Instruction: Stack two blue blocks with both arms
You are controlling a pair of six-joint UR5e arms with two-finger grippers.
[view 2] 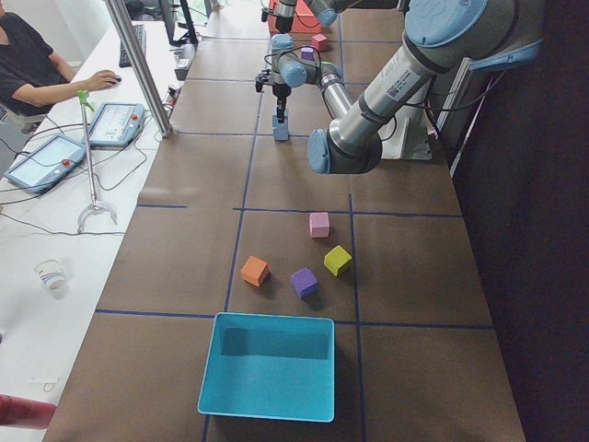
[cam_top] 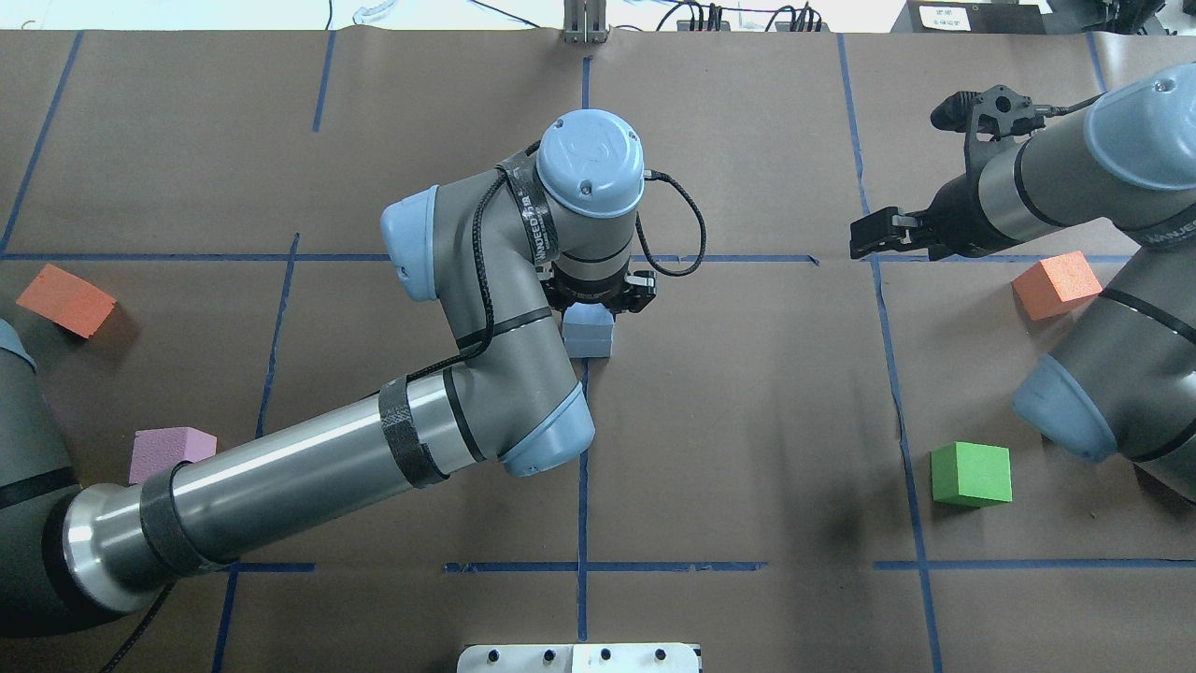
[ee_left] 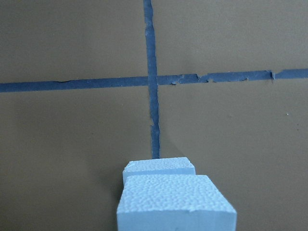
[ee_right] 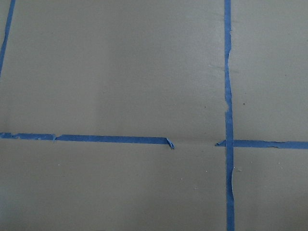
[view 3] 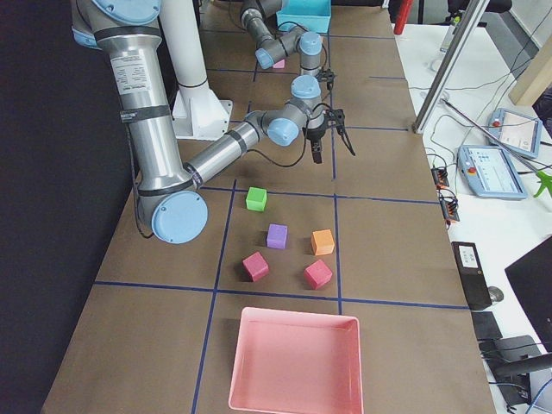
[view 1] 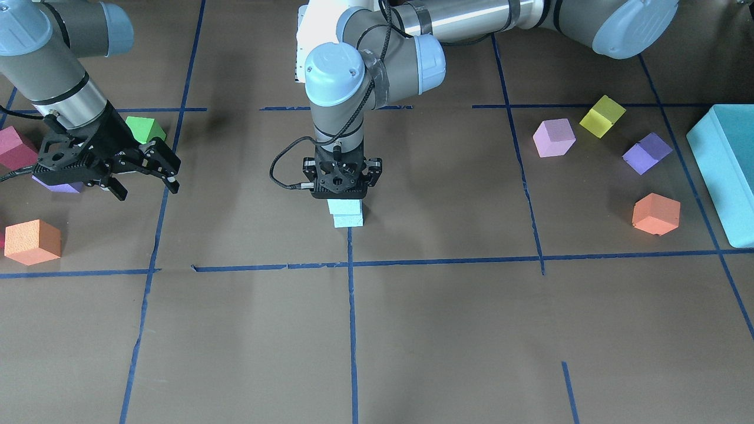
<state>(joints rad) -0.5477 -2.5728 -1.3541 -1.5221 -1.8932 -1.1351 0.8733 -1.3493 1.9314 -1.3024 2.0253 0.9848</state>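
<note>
Two pale blue blocks are being stacked at the table's centre on a blue tape line: the upper block (view 1: 346,206) is held just above the lower block (view 1: 349,221), slightly offset. The left wrist view shows the upper block (ee_left: 175,199) close and the lower block (ee_left: 159,167) behind it, with no fingers in view. My left gripper (view 1: 341,184) points straight down right over the lower block and grips the upper block. The blocks also show in the overhead view (cam_top: 589,335). My right gripper (view 1: 147,191) is open and empty, hovering off to the side, far from the blocks.
Near the right gripper are a green cube (view 1: 144,128), a purple cube (view 1: 59,186), an orange cube (view 1: 32,241) and a dark pink cube (view 1: 15,147). On the other side lie pink (view 1: 554,137), yellow (view 1: 602,116), purple (view 1: 647,153) and orange (view 1: 655,213) cubes and a teal box (view 1: 724,171).
</note>
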